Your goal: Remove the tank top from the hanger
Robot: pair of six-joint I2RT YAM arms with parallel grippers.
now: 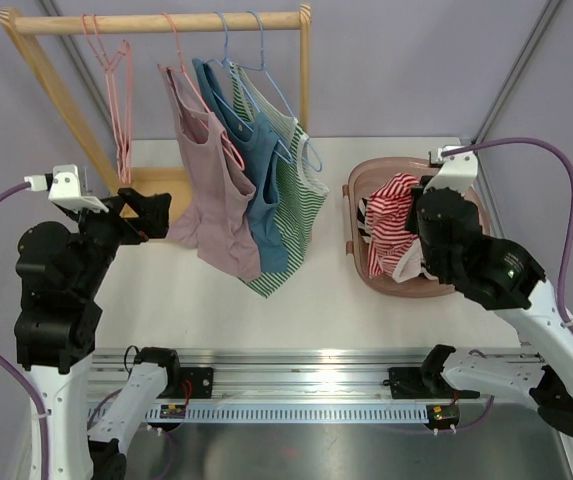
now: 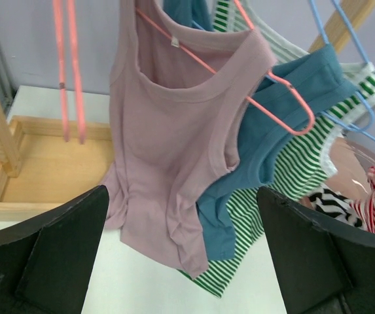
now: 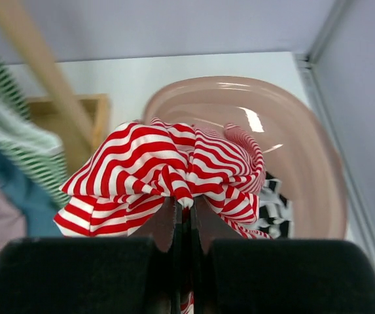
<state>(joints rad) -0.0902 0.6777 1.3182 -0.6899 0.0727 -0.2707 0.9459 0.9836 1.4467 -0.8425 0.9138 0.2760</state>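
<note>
Matt cloth red-striped top [image 3: 167, 170], glossy smooth plastic basket [image 3: 305, 150], wooden rack [image 1: 156, 22].

Left arm's black two-finger gripper [image 1: 154, 212] is hovering raised on the left side, jaws spread wide, pointing rightward. Right arm's black two-finger gripper [image 3: 184, 219] is reaching forward on the right, jaws pinching closed on red-and-white striped fabric [image 3: 161, 170].

No text, brand, number or sign readable anywhere, small white neck tag [image 2: 175, 41] inside mauve top [image 2: 167, 144], too blurred to read
</note>
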